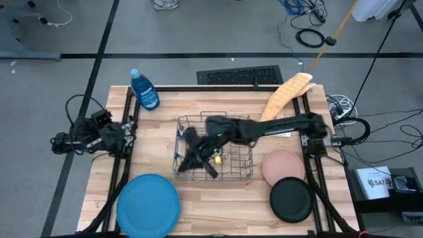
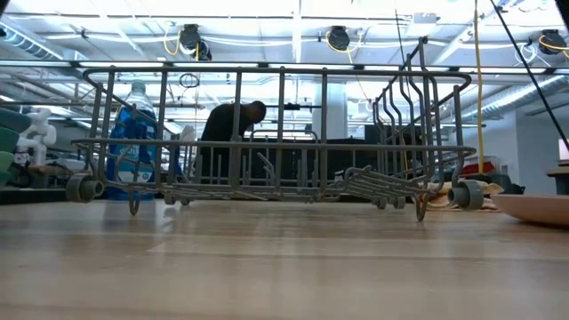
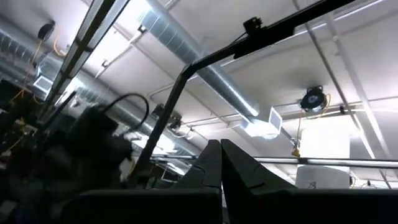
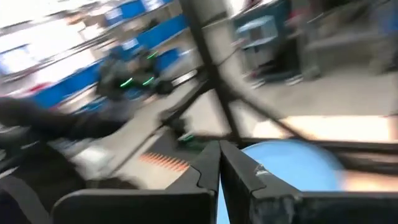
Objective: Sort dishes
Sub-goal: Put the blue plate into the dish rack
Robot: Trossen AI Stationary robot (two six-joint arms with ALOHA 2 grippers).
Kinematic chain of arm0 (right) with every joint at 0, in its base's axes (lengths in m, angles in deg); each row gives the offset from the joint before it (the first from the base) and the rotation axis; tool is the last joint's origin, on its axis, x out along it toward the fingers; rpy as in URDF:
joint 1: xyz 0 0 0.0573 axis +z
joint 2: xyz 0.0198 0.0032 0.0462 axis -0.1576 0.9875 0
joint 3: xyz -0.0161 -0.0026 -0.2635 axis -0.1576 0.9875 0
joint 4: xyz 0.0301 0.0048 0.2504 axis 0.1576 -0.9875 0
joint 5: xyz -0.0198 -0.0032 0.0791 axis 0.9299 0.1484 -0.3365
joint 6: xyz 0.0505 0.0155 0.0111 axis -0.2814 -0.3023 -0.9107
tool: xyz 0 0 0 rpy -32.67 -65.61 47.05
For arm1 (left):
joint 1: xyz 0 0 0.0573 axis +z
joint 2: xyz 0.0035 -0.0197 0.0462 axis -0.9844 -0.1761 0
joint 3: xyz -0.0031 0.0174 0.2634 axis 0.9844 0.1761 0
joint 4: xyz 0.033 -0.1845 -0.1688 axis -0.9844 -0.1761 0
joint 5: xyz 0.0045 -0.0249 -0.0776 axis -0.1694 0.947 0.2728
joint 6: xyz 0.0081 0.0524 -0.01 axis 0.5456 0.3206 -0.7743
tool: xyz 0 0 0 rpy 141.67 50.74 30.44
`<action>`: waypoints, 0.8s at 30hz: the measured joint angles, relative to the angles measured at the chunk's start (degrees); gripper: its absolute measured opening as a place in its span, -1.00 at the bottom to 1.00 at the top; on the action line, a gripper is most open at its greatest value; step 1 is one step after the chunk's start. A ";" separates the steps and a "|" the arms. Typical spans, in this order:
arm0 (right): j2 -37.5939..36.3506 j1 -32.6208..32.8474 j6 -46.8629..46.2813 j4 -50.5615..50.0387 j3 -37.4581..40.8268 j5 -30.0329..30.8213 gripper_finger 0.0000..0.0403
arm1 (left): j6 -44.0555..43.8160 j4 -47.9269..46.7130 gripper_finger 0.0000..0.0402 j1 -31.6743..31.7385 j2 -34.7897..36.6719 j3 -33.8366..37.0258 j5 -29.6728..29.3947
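High view: my right gripper [image 1: 198,158] hangs over the wire rack [image 1: 246,173], arm reaching across from the rack's right. Blue plate [image 1: 148,203] lies flat front-left of the rack, nearest this gripper. Pink plate [image 1: 283,165] and black plate [image 1: 291,199] sit right of the rack, black overlapping pink. Left gripper [image 1: 66,142] parked well left of the rack, off the table.

Low view: rack empty, no gripper visible. Blue bottle [image 2: 135,142] behind its left end.

L wrist: left fingers [image 3: 205,165] pressed together, pointing ceilingward.

R wrist: right fingers [image 4: 208,163] together, holding nothing; blue plate ahead.
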 joint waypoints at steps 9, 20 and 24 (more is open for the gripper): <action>13.53 -0.21 22.22 -32.69 -24.78 0.96 -0.48 | 11.00 -1.39 -1.00 0.00 -0.02 -2.58 0.53; 14.74 -1.28 33.09 -29.79 -27.75 11.96 0.30 | 23.82 -5.63 -1.00 0.00 -0.04 -2.72 -4.71; 15.35 -1.16 32.55 -28.05 -27.78 17.21 0.31 | 27.47 -12.48 -1.00 0.04 -0.47 -2.72 -6.21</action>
